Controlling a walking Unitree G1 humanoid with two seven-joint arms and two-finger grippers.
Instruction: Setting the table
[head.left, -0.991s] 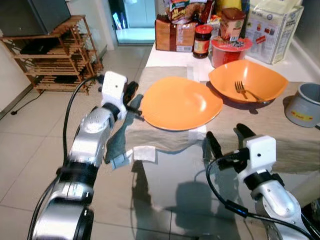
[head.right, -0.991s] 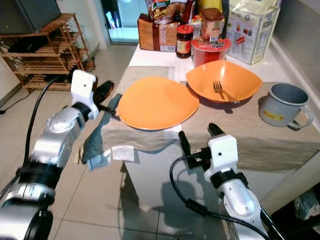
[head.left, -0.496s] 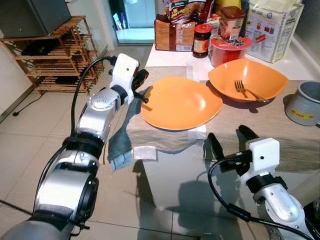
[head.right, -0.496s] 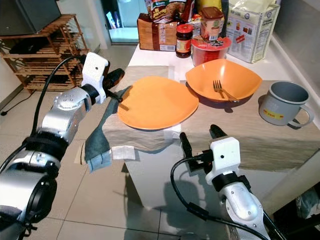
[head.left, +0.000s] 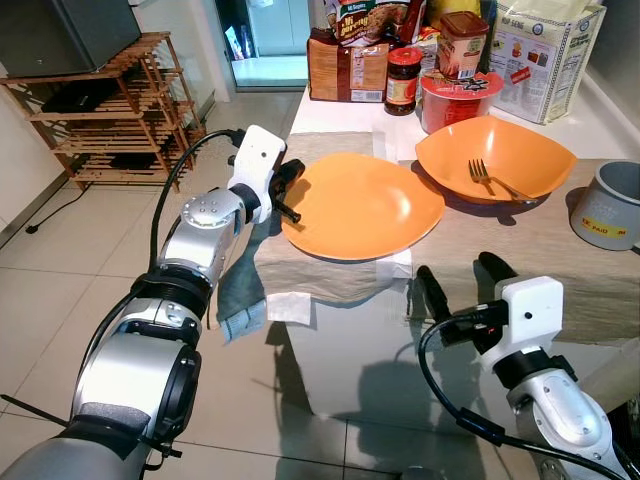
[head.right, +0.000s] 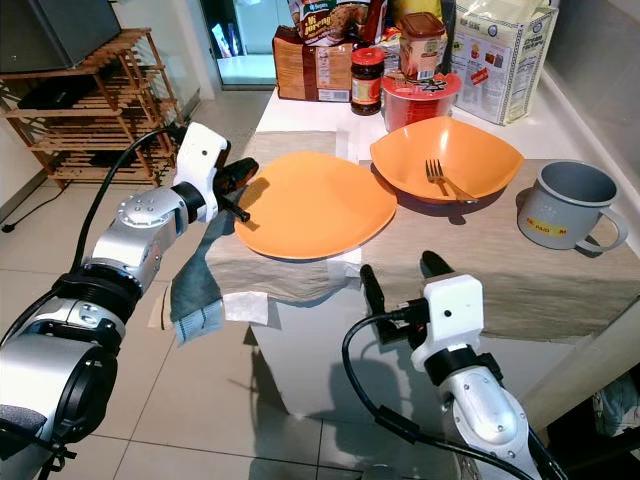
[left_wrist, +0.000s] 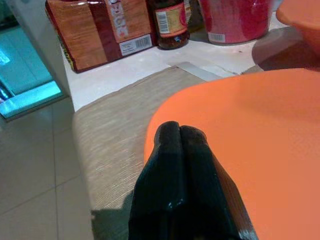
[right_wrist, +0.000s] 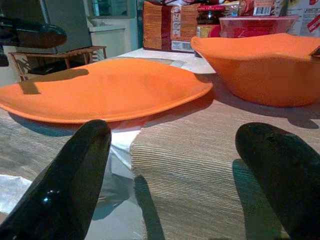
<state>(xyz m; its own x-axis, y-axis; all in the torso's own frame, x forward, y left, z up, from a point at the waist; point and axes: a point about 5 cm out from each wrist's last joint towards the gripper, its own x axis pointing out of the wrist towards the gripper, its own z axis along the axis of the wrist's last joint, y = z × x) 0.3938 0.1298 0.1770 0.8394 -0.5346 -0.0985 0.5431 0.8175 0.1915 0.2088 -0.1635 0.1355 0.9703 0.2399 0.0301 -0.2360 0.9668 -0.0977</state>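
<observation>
A flat orange plate (head.left: 365, 205) lies on a beige placemat (head.left: 520, 250) near the table's front left corner. Behind it to the right, an orange bowl (head.left: 510, 150) holds a fork (head.left: 488, 180). A grey mug (head.left: 608, 208) stands at the far right. My left gripper (head.left: 288, 190) is shut with nothing in it. Its joined fingertips (left_wrist: 172, 137) hover over the plate's left rim (left_wrist: 150, 140). My right gripper (head.left: 462, 280) hangs open just in front of the table's front edge, level with the plate (right_wrist: 105, 90) and below the bowl (right_wrist: 260, 65).
Jars, a red tub (head.left: 460, 98) and food boxes (head.left: 545, 55) crowd the back of the white table (head.left: 340, 115). A grey cloth (head.left: 240, 295) hangs off the table's left corner. A wooden rack (head.left: 110, 110) stands on the tiled floor at the left.
My left gripper has moved a little to the right, over the plate's left rim. The right gripper has barely moved.
</observation>
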